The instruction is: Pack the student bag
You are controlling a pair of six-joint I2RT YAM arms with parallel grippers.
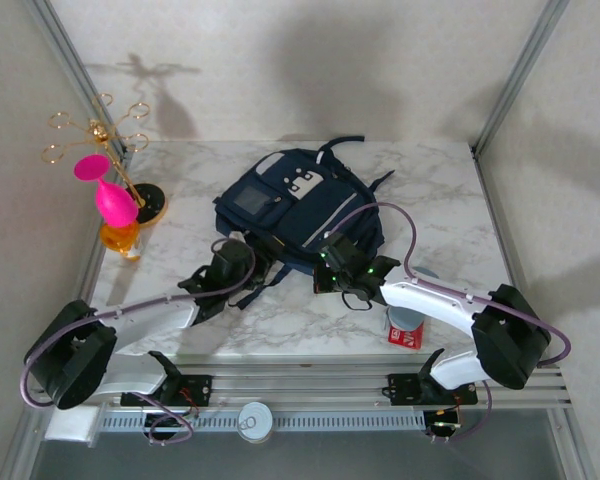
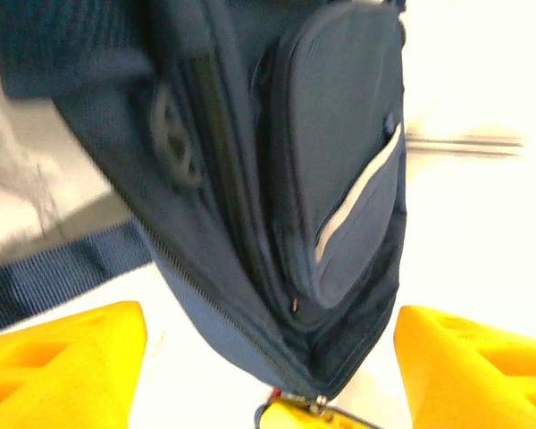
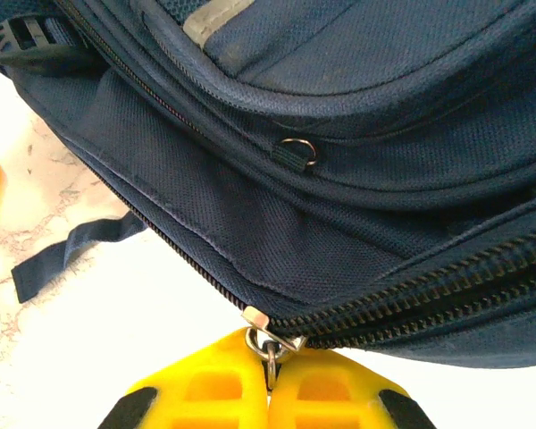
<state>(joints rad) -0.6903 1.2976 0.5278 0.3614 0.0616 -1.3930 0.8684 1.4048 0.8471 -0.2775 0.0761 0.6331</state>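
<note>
Navy-blue student bag (image 1: pixel 300 205), with white-grey patches at its top and a thin pale stripe across its pocket. White counter (image 1: pixel 430 180) veined grey. Left of the bag, a bright pink shape (image 1: pixel 110 195), perhaps a vase, and a gold wire stand (image 1: pixel 95 130). Yellow left tool (image 2: pixel 268 380) and right tool (image 3: pixel 268 393).

readable text: none | student bag (image 1: pixel 298 200) patches: marks too small to read | red box (image 1: pixel 405 335): print illegible
</note>
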